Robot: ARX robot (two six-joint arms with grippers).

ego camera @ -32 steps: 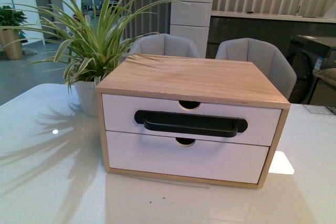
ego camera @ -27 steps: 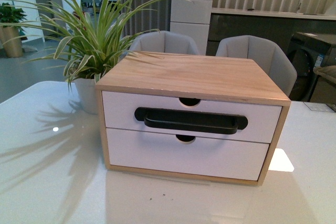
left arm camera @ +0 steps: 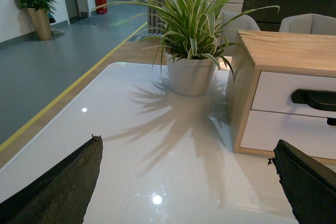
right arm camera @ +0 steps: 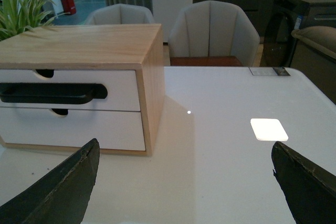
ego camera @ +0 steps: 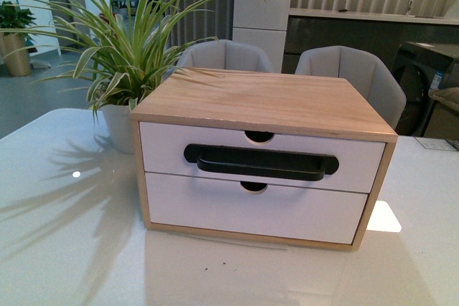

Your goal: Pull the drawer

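The drawer [ego camera: 168, 150] is the upper of two in a light-wood cabinet [ego camera: 265, 102]; it has a white front, a long black bar handle [ego camera: 260, 163] and a half-round notch, and it sits shut. Neither gripper shows in the front view. In the left wrist view my left gripper [left arm camera: 187, 148] is open over the white table, short of the cabinet's left corner, with the drawer [left arm camera: 273, 93] and handle [left arm camera: 315, 99] beyond. My right gripper [right arm camera: 185, 148] is open too, near the cabinet's right corner, the drawer [right arm camera: 123, 95] and handle [right arm camera: 52, 93] off to one side.
The lower drawer front [ego camera: 251, 209] has no handle. A potted spider plant [ego camera: 118, 55] stands at the cabinet's left rear corner. Two grey chairs [ego camera: 351, 77] stand behind the white table [ego camera: 64, 234]. A bright light patch [right arm camera: 269, 129] lies on the table right of the cabinet.
The cabinet sits slightly higher in the front view than before, as if the camera tipped a little. The drawer stays shut and nothing on the table has moved.
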